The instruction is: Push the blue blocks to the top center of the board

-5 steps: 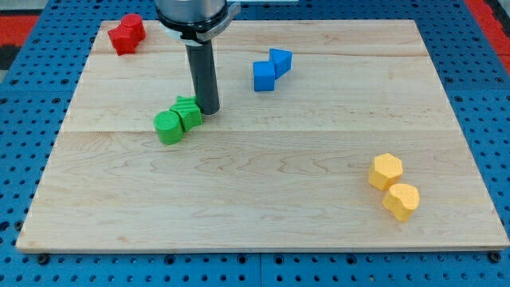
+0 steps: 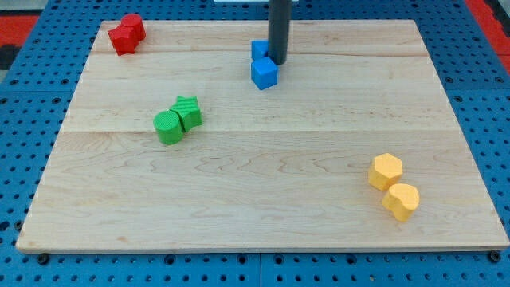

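Note:
Two blue blocks sit together near the top centre of the wooden board (image 2: pixel 263 199). The blue cube (image 2: pixel 264 73) is the lower one. The second blue block (image 2: pixel 260 49) is just above it, its shape partly hidden by the rod. My tip (image 2: pixel 278 61) stands at the right side of the blue pair, touching or almost touching both. The dark rod rises straight up out of the view's top.
Two red blocks (image 2: pixel 126 33) lie at the board's top left corner. A green cylinder (image 2: pixel 168 127) and a green block (image 2: pixel 188 112) touch at the left middle. A yellow hexagonal block and a yellow heart-shaped block sit at the lower right.
My tip has moved from beside the green blocks up and right to the blue pair. The upper blue block has shifted left, now above the cube. The green blocks have not moved.

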